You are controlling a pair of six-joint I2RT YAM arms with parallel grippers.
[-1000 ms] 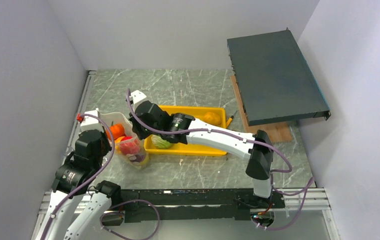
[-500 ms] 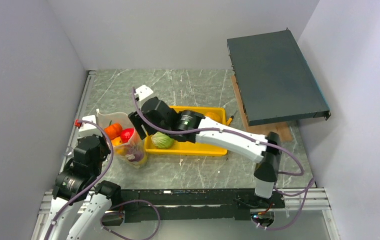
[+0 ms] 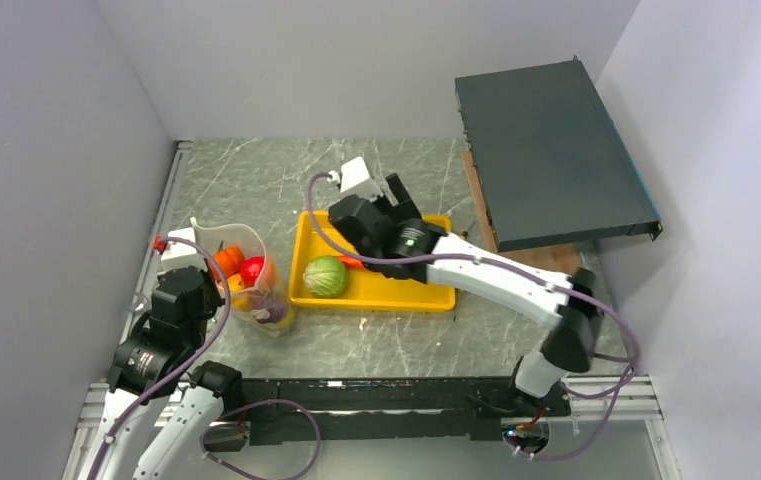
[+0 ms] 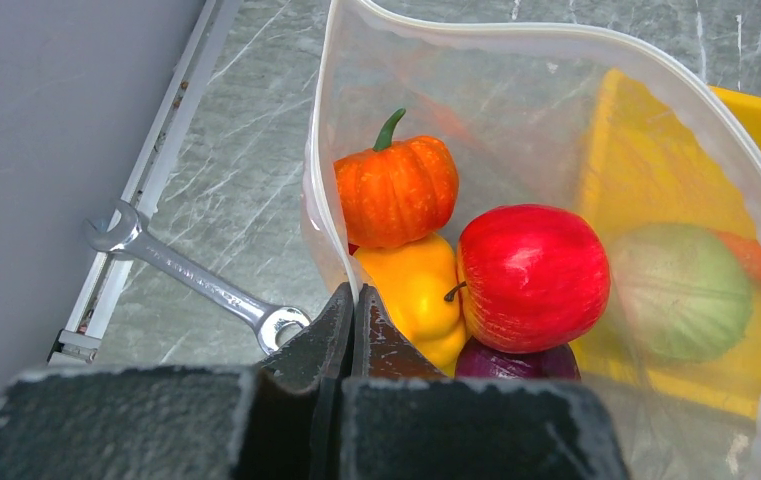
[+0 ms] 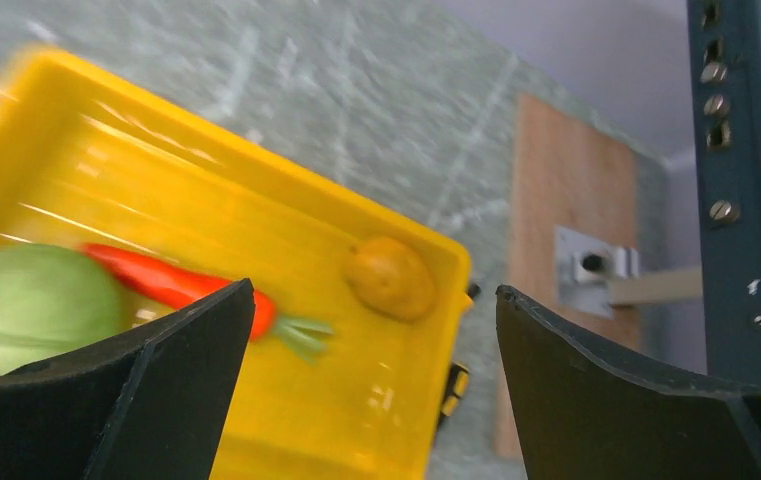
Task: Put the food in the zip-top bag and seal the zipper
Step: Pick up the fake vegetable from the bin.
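Observation:
The clear zip-top bag (image 4: 328,200) stands open at the left, its whitish zipper (image 4: 476,35) forming the rim. My left gripper (image 4: 354,300) is shut on the bag's near rim. Inside lie an orange pumpkin (image 4: 396,190), a yellow pepper (image 4: 411,290), a red apple (image 4: 533,275) and a purple onion (image 4: 516,362). My right gripper (image 5: 374,290) hangs open and empty over the yellow tray (image 5: 256,180). The tray holds a green cabbage (image 3: 325,276), a carrot (image 5: 171,285) and a yellow piece (image 5: 391,278).
A steel wrench (image 4: 186,275) lies on the table left of the bag. A dark metal case (image 3: 551,150) sits on a wooden board (image 3: 546,262) at the back right. A small black-and-yellow object (image 5: 453,385) lies beside the tray's right edge. Walls close in on both sides.
My right gripper has opened and swung from the bag's mouth back and right over the tray. The red apple now rests in the bag. The left gripper keeps its hold.

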